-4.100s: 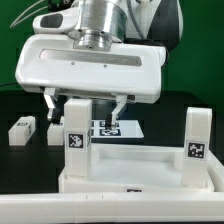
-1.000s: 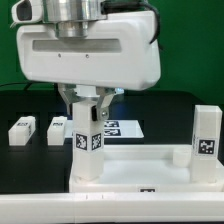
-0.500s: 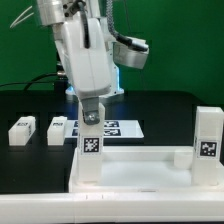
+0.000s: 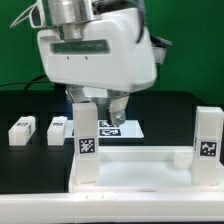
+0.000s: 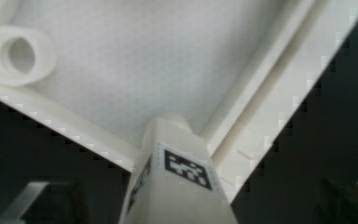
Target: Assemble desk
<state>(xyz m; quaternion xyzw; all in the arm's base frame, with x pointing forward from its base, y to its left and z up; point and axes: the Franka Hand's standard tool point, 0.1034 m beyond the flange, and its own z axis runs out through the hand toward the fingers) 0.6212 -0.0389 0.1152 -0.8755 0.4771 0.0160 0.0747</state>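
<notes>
- A white desk top (image 4: 140,170) lies underside up at the front of the black worktop (image 4: 170,105).
- A left leg (image 4: 88,140) and a right leg (image 4: 207,135) stand upright in its front corner sockets.
- The jaws stand wide either side of the left leg's upper end, holding nothing.
- A loose leg (image 4: 20,130) and a second loose leg (image 4: 57,129) lie on the worktop, so the job looks about half done.

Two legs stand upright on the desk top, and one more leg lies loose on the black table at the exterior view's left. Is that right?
Not quite. The exterior view shows two lying loose on the table, not one: a loose leg and a second loose leg beside it. The rest holds: the left upright leg and the right upright leg stand on the desk top.
</notes>
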